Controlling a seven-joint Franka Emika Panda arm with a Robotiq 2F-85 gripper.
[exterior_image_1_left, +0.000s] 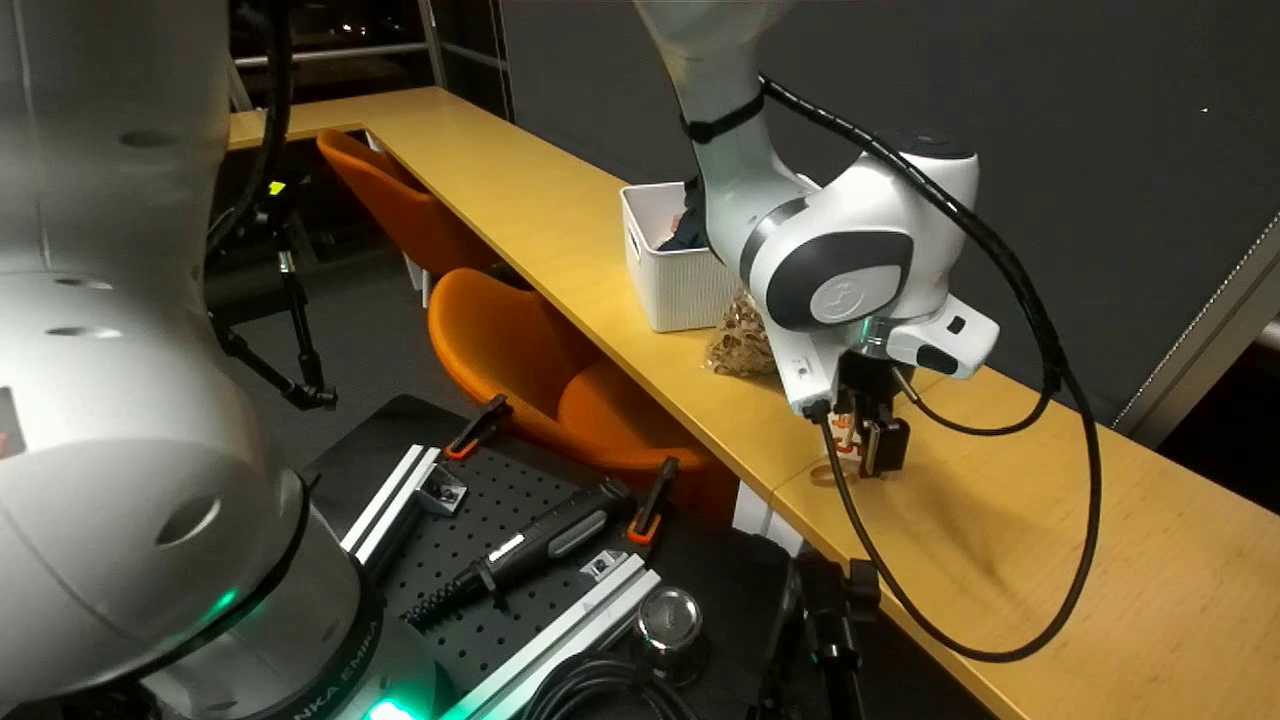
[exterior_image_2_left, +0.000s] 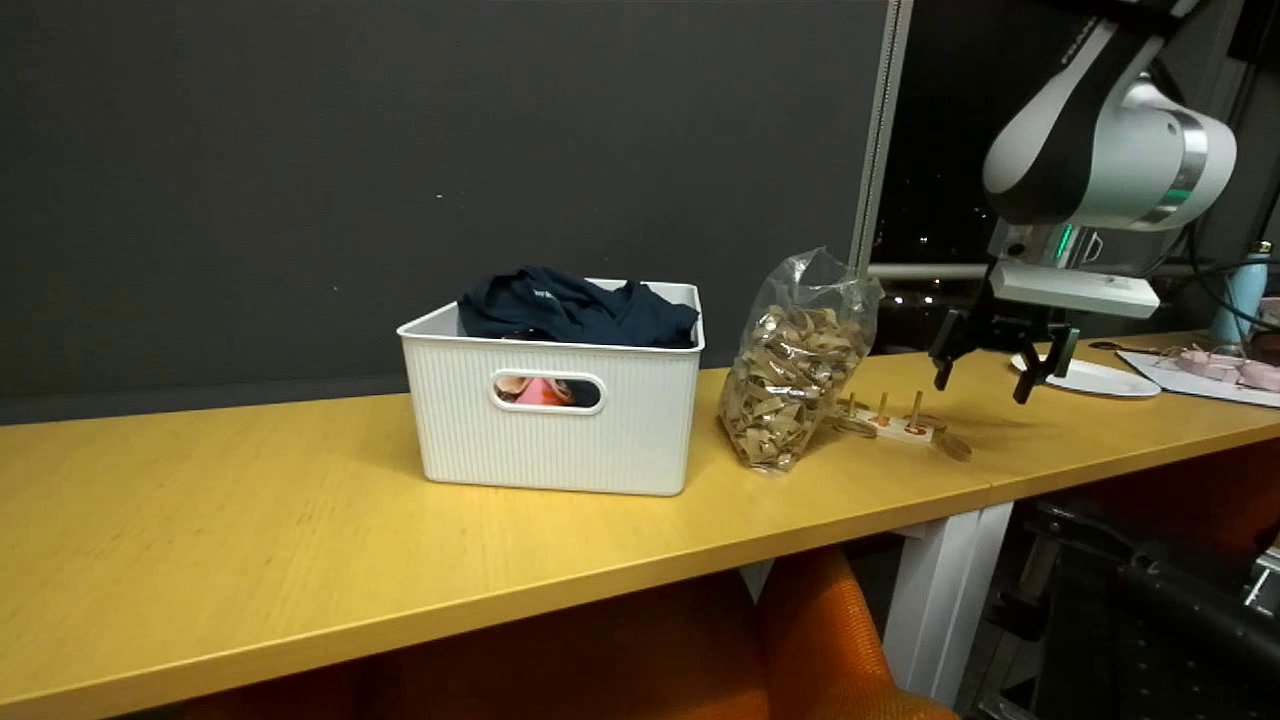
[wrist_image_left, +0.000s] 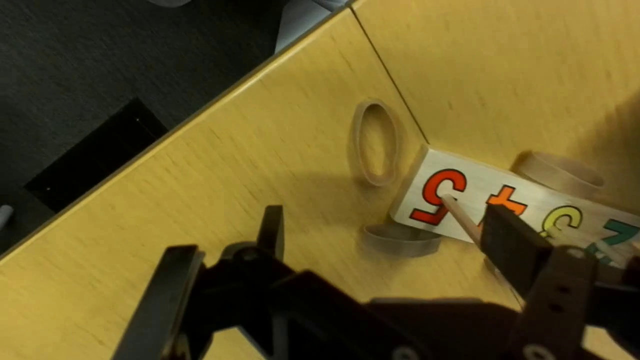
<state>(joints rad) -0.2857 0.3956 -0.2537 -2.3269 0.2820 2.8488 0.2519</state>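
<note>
My gripper (wrist_image_left: 386, 222) is open and empty above the table. It also shows in both exterior views (exterior_image_1_left: 884, 450) (exterior_image_2_left: 982, 388). A pale wooden board (wrist_image_left: 480, 175) with coloured numbers lies below, partly hidden by the right finger in the wrist view. It carries upright wooden pegs (exterior_image_2_left: 915, 410); one peg (wrist_image_left: 462, 217) rises from the red 5, beside the right fingertip. Tan rubber bands lie around the board: an oval one (wrist_image_left: 358, 140) off its end, one (wrist_image_left: 405, 246) between the fingers in view, and one (wrist_image_left: 565, 181) along its far side. The board also shows in an exterior view (exterior_image_2_left: 890, 428).
A clear bag of brown bands (exterior_image_2_left: 790, 390) stands beside the board. A white basket (exterior_image_2_left: 460, 420) with dark cloth (exterior_image_2_left: 590, 315) stands beyond it. A white plate (exterior_image_2_left: 1100, 380) and blue bottle (exterior_image_2_left: 1243, 295) are behind the gripper. Orange chairs (exterior_image_1_left: 510, 350) sit at the table's edge.
</note>
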